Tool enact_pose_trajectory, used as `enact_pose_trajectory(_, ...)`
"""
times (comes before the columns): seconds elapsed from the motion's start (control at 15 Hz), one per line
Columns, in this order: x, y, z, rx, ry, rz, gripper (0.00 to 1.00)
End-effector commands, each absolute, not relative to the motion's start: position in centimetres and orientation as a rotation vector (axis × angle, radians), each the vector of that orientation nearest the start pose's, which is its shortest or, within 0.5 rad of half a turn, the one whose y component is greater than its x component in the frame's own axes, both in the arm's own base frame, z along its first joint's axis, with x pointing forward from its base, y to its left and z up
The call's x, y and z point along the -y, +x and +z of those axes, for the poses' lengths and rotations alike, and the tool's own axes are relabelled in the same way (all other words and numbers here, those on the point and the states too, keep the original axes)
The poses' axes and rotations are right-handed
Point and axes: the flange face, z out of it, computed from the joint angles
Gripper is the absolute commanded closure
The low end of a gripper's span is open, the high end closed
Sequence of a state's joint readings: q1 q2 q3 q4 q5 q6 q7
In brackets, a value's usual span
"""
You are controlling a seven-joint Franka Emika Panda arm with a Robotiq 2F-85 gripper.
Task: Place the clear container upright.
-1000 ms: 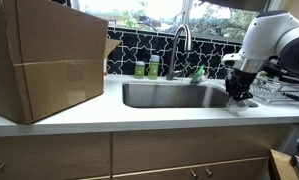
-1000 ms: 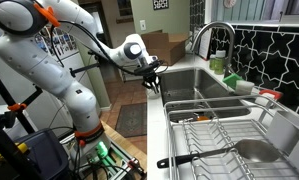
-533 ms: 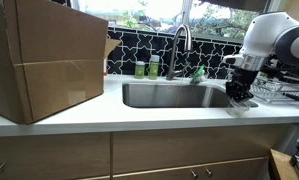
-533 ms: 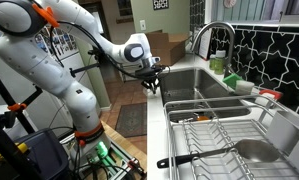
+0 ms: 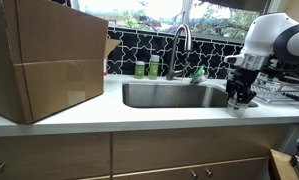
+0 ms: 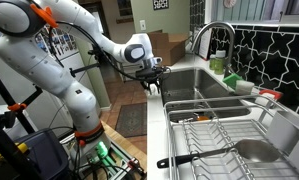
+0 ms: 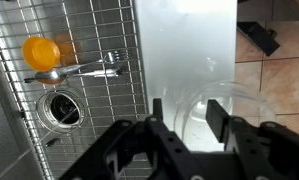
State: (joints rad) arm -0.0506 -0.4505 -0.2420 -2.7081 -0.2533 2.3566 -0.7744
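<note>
The clear container [image 7: 245, 104] stands on the pale counter strip beside the sink, and its round rim faces the wrist camera. My gripper [image 7: 187, 118] is open, with its two black fingers straddling the near part of that rim, one on each side of the wall. In both exterior views the gripper [image 5: 239, 98] [image 6: 152, 82] points down at the counter's front right, by the sink's corner. The container shows only as a faint clear shape [image 5: 236, 108] under the fingers.
A big cardboard box [image 5: 44, 60] fills the counter on the other side of the sink basin [image 5: 174, 96]. Faucet [image 5: 180, 45] and green bottles [image 5: 147, 68] stand behind it. A wire dish rack [image 6: 229, 140] is close by. A wire grid, an orange cup [image 7: 41, 50] and a spoon [image 7: 84, 70] lie in the basin.
The gripper has shifted only slightly towards the sink edge and sits a touch lower. The container has gone from tilted to upright.
</note>
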Motion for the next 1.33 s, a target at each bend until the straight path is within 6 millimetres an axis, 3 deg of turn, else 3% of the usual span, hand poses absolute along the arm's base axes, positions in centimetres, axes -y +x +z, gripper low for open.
enact_pose_trajectory(0.0,11.6,36.3,38.0,1.047,-3.091,-0.093,0.17)
enact_pose_trajectory(0.13,11.8,36.2,38.7,1.043,-3.102,-0.114,0.01)
enact_pose_trajectory(0.33,12.0,35.9,40.4,1.026,-3.124,-0.167,0.0)
enact_pose_trajectory(0.53,12.2,35.2,42.8,0.892,-3.157,-0.179,0.0)
enact_pose_trajectory(0.8,12.0,34.2,47.6,0.502,-3.281,-0.151,0.0)
enact_pose_trajectory(1.27,9.2,33.5,56.7,-0.099,-3.446,-0.291,0.0)
